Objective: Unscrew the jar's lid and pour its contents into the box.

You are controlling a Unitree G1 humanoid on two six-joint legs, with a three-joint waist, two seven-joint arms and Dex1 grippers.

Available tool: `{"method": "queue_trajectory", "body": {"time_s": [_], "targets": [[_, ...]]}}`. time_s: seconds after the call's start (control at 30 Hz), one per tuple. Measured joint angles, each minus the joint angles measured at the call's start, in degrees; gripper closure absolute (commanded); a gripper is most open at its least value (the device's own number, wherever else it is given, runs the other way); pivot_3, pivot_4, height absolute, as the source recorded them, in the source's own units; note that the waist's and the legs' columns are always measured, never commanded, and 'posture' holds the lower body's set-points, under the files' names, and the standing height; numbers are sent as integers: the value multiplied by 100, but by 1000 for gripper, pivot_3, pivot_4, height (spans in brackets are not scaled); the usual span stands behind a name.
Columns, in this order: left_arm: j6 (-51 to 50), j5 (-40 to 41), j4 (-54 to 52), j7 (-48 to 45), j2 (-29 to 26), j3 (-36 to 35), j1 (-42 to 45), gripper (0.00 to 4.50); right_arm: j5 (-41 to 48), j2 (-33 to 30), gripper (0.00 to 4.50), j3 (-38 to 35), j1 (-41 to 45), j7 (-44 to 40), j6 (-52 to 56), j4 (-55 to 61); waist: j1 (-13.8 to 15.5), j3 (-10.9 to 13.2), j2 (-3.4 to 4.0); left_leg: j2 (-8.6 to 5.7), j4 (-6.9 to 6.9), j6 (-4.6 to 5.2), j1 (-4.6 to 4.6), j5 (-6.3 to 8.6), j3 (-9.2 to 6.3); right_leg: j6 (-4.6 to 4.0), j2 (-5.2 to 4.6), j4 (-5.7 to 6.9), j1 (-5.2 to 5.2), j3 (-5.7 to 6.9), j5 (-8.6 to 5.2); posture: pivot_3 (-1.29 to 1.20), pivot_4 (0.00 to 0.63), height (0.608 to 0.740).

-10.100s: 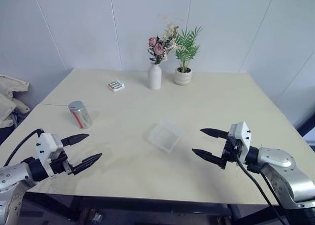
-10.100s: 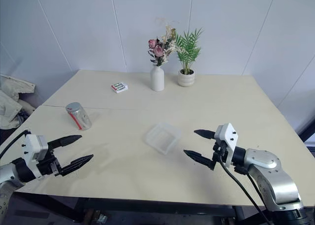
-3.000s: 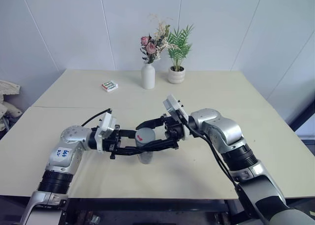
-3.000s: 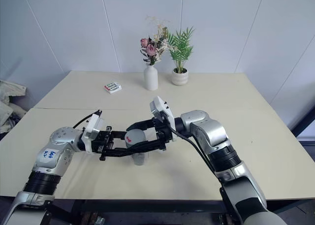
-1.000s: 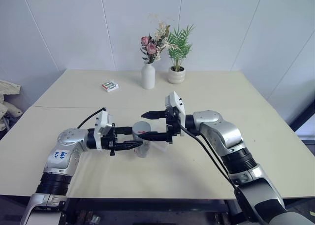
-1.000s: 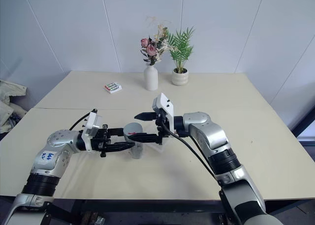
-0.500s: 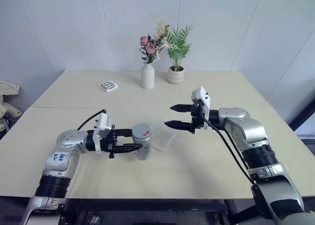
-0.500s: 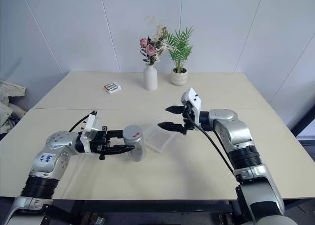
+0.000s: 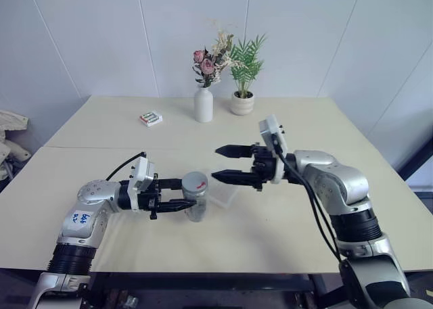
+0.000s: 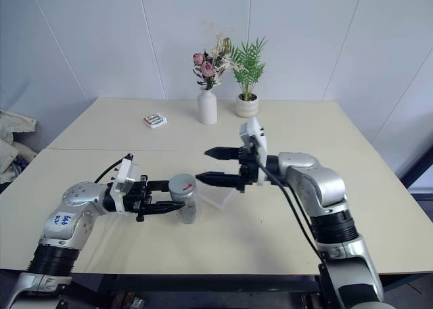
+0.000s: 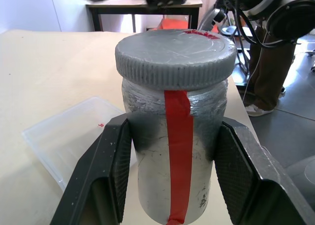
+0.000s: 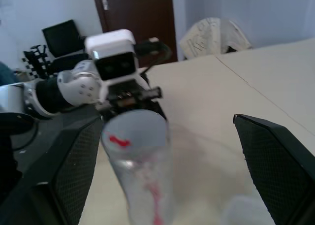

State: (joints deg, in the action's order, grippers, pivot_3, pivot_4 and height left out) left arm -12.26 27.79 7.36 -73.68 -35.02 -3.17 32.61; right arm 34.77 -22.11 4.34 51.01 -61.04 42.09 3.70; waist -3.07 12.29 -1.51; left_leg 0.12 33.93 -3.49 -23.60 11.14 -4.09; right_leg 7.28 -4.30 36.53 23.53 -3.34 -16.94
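The jar [image 11: 176,151] stands upright near the table's front, just left of the box [image 9: 223,189], clamped around its body by the left gripper [image 9: 177,195]. It looks light, rigid and slick; the ribbed lid [image 11: 176,57] offers the best purchase. The right gripper [image 9: 224,163] hovers wide open, empty.

Jar [image 11: 177,151] shiny crinkled foil w/ glossy red tape, lid [image 11: 175,57] matt ribbed plastic, box [image 11: 69,139] clear plastic

Jar [image 11: 176,151] base at left wrist view's edge.
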Motion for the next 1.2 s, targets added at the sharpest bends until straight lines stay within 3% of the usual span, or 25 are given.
{"method": "queue_trajectory", "body": {"time_s": [0.43, 0.9, 1.2], "targets": [[-25, 0, -8, 78, 74, -17, -26, 2397, -618, 731, 43, 864, -13, 701, -365, 6, 1, 0, 0, -3, 1, 0, -1, 0, 0, 0, -2, -1, 1, 0, 0, 0, 150, 740], [-25, 0, -8, 93, 88, -17, -23, 2397, -1025, 871, 43, 891, -4, 821, -692, -429, -2, 0, 0, -2, 0, 0, 0, 0, 0, 0, -1, -1, 1, 0, 0, 0, 150, 740], [-25, -1, -2, 187, 114, -20, 51, 2397, -826, 664, 43, 712, 34, 626, -672, -537, -9, 0, 0, -2, 0, 0, 0, 0, 0, 0, -1, 0, 1, 0, 0, 0, 150, 740]]}}
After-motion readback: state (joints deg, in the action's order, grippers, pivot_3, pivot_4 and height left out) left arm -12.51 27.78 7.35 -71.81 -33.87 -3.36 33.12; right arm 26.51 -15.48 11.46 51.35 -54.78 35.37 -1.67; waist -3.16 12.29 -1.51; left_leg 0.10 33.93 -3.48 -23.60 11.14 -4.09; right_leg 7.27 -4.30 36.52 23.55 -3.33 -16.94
